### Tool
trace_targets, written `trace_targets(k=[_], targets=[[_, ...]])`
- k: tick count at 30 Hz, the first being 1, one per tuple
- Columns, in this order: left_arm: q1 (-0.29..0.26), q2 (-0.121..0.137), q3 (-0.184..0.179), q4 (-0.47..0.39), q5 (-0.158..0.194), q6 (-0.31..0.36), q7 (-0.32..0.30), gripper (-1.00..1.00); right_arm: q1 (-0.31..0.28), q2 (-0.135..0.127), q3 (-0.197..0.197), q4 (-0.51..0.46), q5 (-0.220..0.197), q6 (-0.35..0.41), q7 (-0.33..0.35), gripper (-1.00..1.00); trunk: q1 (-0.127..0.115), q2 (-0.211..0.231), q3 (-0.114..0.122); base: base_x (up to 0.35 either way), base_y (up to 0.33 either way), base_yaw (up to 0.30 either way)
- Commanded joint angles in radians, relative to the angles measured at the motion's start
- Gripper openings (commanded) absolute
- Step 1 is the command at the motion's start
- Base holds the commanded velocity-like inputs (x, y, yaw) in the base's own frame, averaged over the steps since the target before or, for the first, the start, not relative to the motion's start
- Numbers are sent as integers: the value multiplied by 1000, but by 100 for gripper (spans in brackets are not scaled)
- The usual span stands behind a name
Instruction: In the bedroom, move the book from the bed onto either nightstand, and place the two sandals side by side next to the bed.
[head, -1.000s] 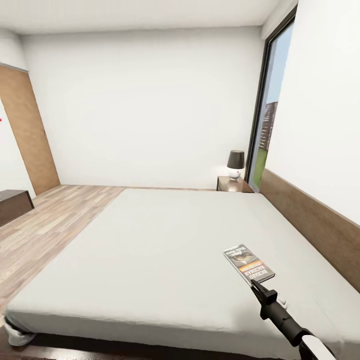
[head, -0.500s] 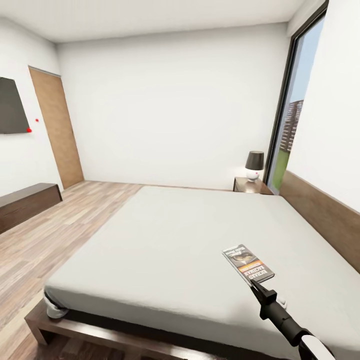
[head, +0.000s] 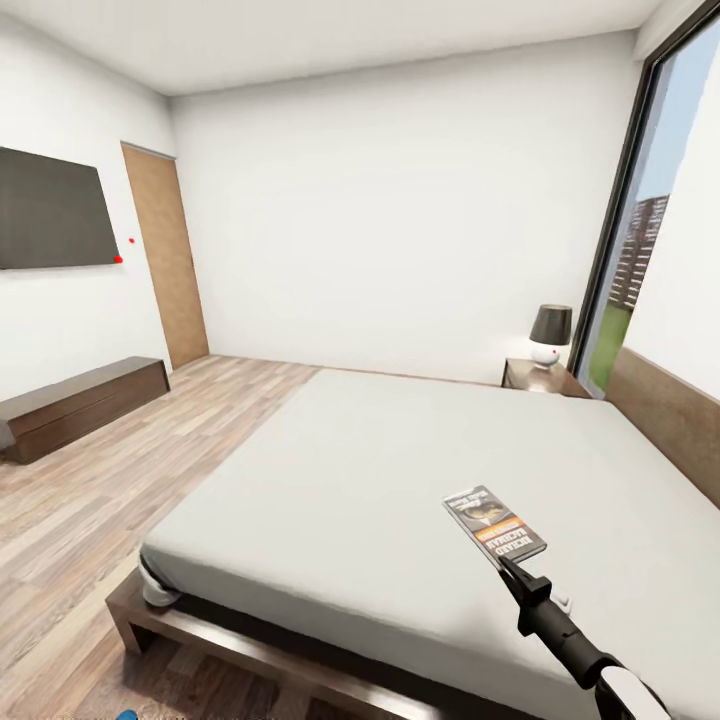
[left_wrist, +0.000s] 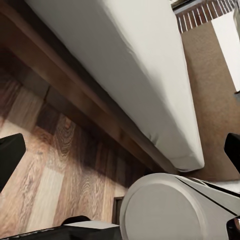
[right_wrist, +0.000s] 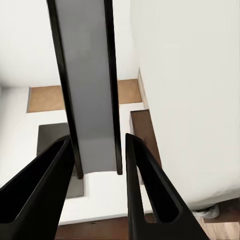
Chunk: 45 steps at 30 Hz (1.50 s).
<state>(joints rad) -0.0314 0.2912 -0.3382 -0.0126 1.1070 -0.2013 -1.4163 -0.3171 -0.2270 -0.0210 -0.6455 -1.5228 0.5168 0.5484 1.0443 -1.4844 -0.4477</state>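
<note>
My right gripper (head: 508, 565) is shut on the near edge of the book (head: 494, 524), a thin paperback with an orange band, and holds it just above the bed (head: 380, 470). In the right wrist view the book (right_wrist: 87, 75) runs out edge-on from between the two black fingers (right_wrist: 45, 185). A dark nightstand (head: 540, 376) stands at the bed's far corner by the window. My left gripper (left_wrist: 120, 150) hangs open low beside the bed frame (left_wrist: 75, 95). A tiny bright blue patch (head: 126, 714) lies on the floor at the head view's lower edge; I cannot tell whether it is a sandal.
A lamp (head: 550, 335) sits on the nightstand. The brown headboard (head: 665, 420) lines the right wall, with a tall window (head: 665, 230) beyond its far end. On the left are a wall TV (head: 50, 208), a wooden door (head: 165, 255) and a low dark bench (head: 80, 400) across open wood floor (head: 90, 520).
The whole view has swung left, bringing the TV and bench into sight. The book and right gripper keep their place in the picture, so the book travels with the gripper.
</note>
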Motion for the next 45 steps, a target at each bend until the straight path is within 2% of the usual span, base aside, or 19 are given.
trace_targets(k=[1, 29, 45], targets=[[-1, 0, -8, 0, 8, -8, -1, 100, 0, 0, -2, -1, -10, 9, -1, -100, 0, -1, -1, -2, 1, 237], [-1, 0, -8, 0, 10, -7, -3, 100, 0, 1, 1, -14, -10, 9, -1, -100, 0, -1, -11, 0, 2, 241], [-1, 0, -8, 0, 10, -7, -3, 100, 0, 1, 1, -15, -10, 8, -1, -100, 0, -1, -17, 0, 69, 242]])
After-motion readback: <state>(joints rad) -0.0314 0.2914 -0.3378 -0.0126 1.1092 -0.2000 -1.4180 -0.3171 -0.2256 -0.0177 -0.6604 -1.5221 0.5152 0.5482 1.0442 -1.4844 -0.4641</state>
